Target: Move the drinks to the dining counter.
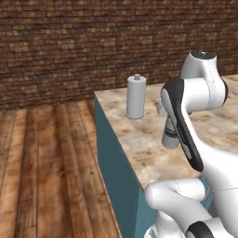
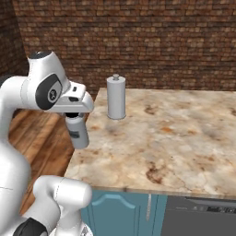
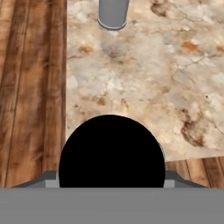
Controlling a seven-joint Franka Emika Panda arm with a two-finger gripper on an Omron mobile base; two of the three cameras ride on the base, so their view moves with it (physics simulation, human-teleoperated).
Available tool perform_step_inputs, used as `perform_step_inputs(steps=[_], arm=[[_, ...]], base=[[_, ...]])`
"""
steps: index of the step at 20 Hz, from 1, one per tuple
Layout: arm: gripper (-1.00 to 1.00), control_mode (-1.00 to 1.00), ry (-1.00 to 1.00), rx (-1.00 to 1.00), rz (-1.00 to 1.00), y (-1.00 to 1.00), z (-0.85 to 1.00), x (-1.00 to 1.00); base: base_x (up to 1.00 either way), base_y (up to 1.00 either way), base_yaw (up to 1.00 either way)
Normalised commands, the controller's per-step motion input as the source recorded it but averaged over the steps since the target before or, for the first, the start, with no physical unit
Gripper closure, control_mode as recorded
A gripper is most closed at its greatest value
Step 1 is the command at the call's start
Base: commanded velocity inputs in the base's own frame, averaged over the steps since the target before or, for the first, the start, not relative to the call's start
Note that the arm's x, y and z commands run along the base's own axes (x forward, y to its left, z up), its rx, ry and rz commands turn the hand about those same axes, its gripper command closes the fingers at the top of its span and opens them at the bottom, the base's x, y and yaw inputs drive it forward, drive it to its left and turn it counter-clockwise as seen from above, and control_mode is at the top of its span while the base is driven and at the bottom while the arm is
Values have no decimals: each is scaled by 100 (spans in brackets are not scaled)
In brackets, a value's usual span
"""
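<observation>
End effector [image 2: 76, 116] pinching bottle [image 2: 78, 132] by its cap, above dining counter [image 2: 184, 138] corner

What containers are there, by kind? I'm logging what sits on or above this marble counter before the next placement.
Grey metal canister with knob top, standing on the counter: 1
Pale grey bottle with black cap, held in the gripper: 1
Total: 2
</observation>
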Motion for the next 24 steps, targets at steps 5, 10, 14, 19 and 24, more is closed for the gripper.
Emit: perform_step_inputs(steps=[5,10,14,19,24], arm=[[100,-100,0,0,0,0,-32,31],[100,-100,0,0,0,0,-27,33],[100,-100,0,0,0,0,-26,29],[100,-100,1,0,0,0,-31,23],[100,-100,2,0,0,0,-30,23]], base=[[0,0,0],[0,0,0],[0,0,0],[0,0,0],[0,0,0]])
